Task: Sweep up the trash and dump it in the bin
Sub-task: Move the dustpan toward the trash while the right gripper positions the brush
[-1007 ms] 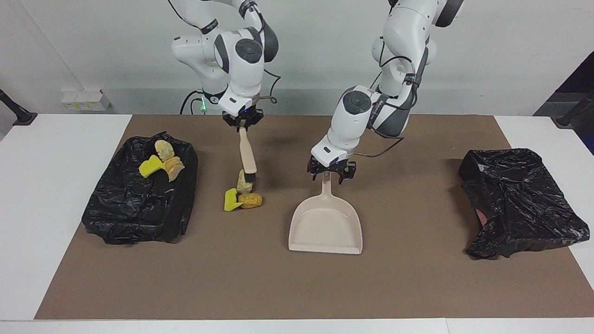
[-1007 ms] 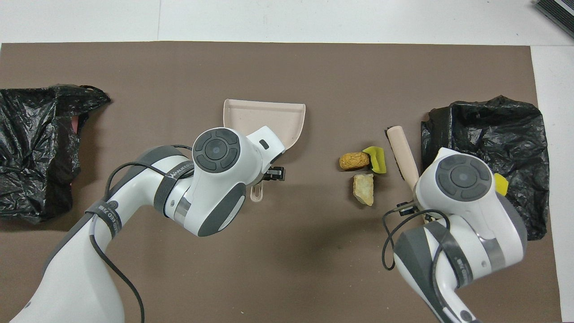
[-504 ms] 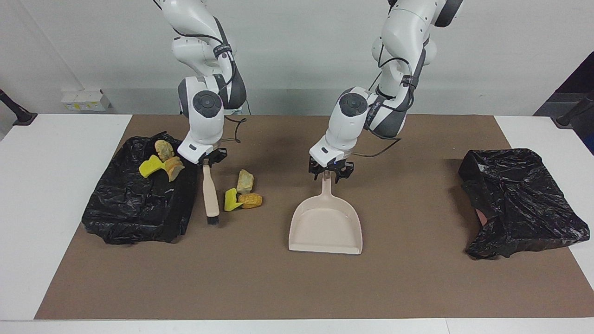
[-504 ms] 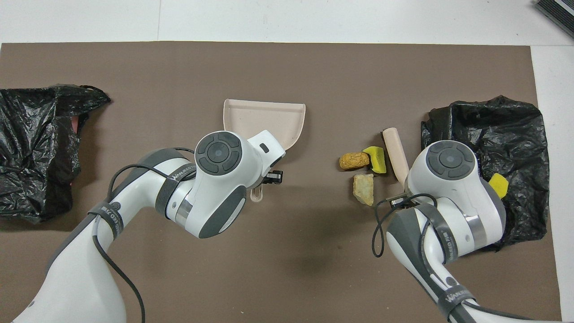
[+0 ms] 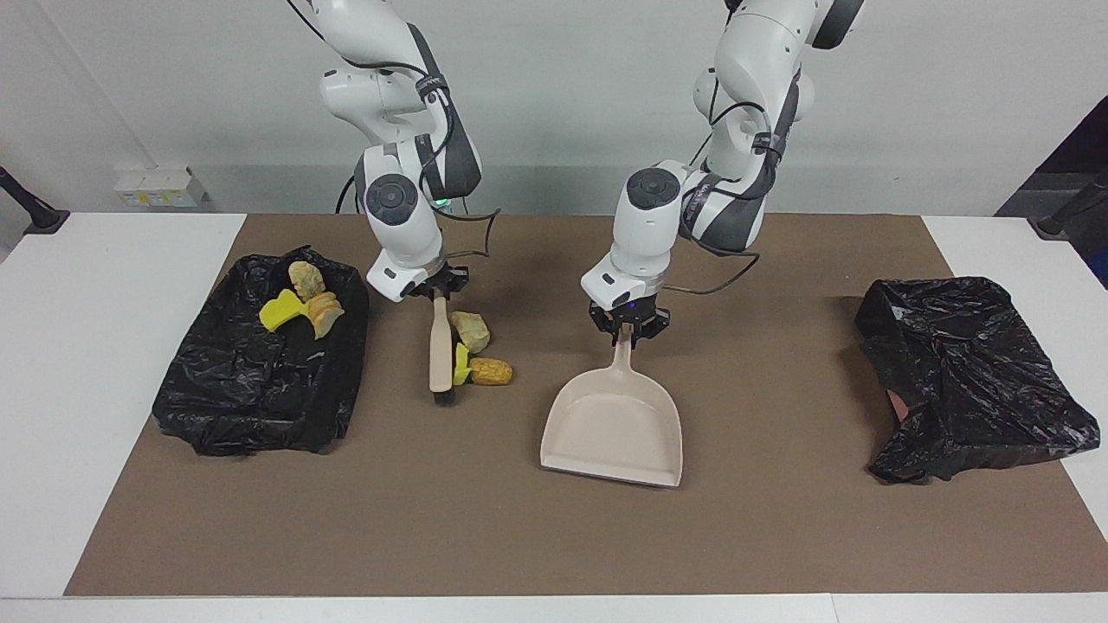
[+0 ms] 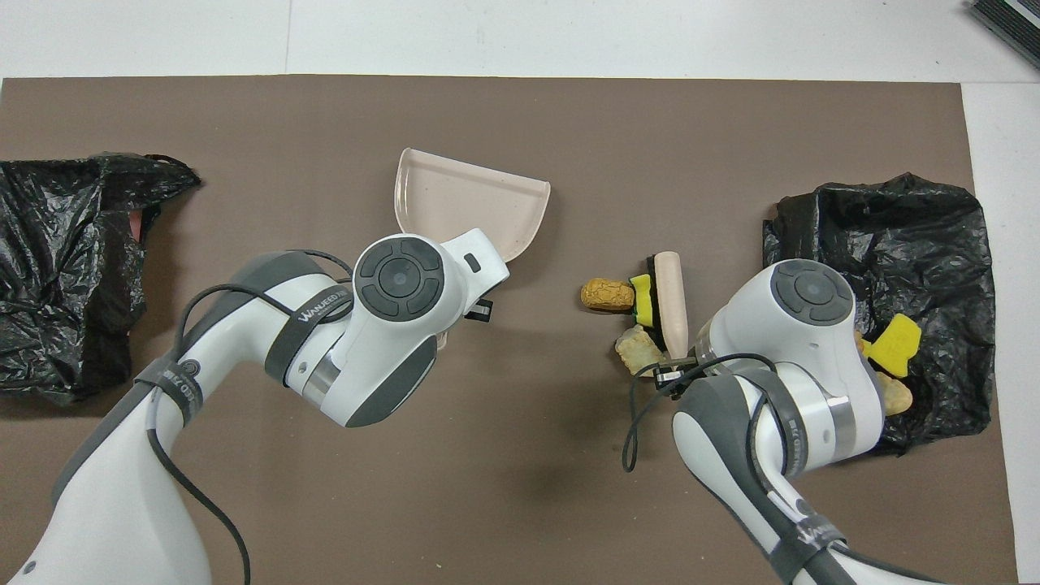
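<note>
My right gripper (image 5: 437,290) is shut on the handle of the beige brush (image 5: 440,346), whose bristles touch the mat. Against the brush, on its dustpan side, lie three pieces of trash: a pale beige chunk (image 5: 472,330), a green-and-yellow sponge bit (image 5: 461,363) and a tan-orange chunk (image 5: 491,371). They also show in the overhead view (image 6: 605,294). My left gripper (image 5: 629,322) is shut on the handle of the beige dustpan (image 5: 615,424), which is empty and slightly turned, its mouth pointing away from the robots. More trash, including a yellow sponge wedge (image 5: 279,311), lies on a black bag (image 5: 260,381).
A second crumpled black bag (image 5: 969,372) lies at the left arm's end of the brown mat (image 5: 519,536). White table surface borders the mat at both ends.
The right gripper brought the brush against the three scraps and pushed them toward the dustpan. The dustpan shifted and turned a little.
</note>
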Robot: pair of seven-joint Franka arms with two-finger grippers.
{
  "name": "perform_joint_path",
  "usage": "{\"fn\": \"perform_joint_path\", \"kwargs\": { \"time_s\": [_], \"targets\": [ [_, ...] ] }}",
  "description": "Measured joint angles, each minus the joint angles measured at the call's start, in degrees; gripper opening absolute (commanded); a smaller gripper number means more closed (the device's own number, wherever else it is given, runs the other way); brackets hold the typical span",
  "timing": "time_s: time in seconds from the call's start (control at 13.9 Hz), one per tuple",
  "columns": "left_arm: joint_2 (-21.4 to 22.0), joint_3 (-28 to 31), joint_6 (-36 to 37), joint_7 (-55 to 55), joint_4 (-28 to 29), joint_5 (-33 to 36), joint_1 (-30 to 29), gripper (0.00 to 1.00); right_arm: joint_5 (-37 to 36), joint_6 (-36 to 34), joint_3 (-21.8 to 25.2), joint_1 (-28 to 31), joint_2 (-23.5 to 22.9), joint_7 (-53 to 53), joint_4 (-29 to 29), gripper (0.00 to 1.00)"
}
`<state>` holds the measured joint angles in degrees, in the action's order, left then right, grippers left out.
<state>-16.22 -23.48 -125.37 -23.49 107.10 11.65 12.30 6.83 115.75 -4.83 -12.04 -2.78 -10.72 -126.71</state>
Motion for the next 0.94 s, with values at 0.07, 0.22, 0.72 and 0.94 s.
{"fn": "perform_joint_path", "kwargs": {
  "time_s": [0.07, 0.22, 0.72, 0.94],
  "targets": [
    [0.94, 0.18, 1.78, 4.52, -0.38, 0.1, -0.39, 0.0, 0.06, -0.02, -0.08, -0.39, 0.07, -2.64, 0.62, 0.0],
    [3.42, 0.42, 6.86, 18.59, -0.61, 0.15, -2.2, 0.0, 0.06, -2.49, -0.48, -0.58, 0.55, -6.35, 2.78, 0.0],
    [5.7, 0.84, 11.74, 63.09, 0.48, 0.16, -5.67, 0.0, -5.06, -6.63, -0.07, -0.04, 3.77, -7.0, 0.09, 0.0],
    [5.29, -0.02, 11.22, 66.49, 2.14, 0.16, -5.05, 0.0, -6.26, -4.96, -0.84, -0.41, 2.58, -6.68, -1.32, 0.0]
  ]
}}
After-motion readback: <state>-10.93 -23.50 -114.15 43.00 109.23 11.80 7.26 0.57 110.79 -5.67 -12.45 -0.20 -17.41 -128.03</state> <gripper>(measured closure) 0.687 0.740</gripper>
